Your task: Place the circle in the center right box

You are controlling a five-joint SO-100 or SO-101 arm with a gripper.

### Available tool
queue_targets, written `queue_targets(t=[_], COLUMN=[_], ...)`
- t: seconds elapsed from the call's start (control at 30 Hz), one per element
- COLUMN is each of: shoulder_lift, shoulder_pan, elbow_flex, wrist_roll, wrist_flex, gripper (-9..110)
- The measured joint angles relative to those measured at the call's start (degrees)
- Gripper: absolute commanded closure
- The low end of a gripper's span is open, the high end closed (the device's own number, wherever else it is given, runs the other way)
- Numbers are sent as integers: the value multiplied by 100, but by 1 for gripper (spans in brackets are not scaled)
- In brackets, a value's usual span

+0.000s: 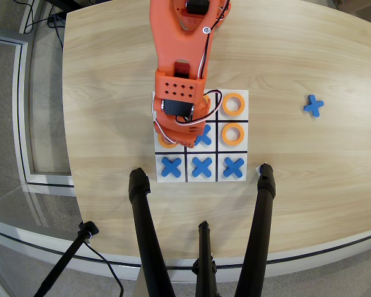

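The white 3x3 grid board [241,148] lies mid-table in the overhead view. My orange arm reaches down over its left column, and the wrist body hides the gripper [174,132], so the jaws do not show. An orange ring [165,142] peeks out from under the wrist in the middle-row left cell [159,149]. I cannot tell whether the ring is held or lying flat. Two more orange rings sit in the right column, one in the top cell [233,104] and one in the middle cell [233,133]. The top-left cell is hidden.
A blue X [203,137] sits in the centre cell. Three blue Xs fill the bottom row [201,166]. A loose blue X [313,106] lies on the wood table to the right. Black tripod legs [144,229] [260,216] stand at the near table edge.
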Motion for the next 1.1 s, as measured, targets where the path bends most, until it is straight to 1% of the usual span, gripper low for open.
queue_targets(t=[0.27,0.33,0.5,0.6,0.83,0.97,1.1], shoulder_lift=[149,387,1116,1758,3762,5309,7040], shoulder_pan=[141,211,404,554,729,624,246], elbow_flex=[-237,-316,-352,-237,1002,2162,3586], wrist_roll=[0,0,-70,-255,-545,-765,-844], wrist_flex=[105,255,571,993,1986,2435,2558], gripper=[94,90,90,90,90,90,90])
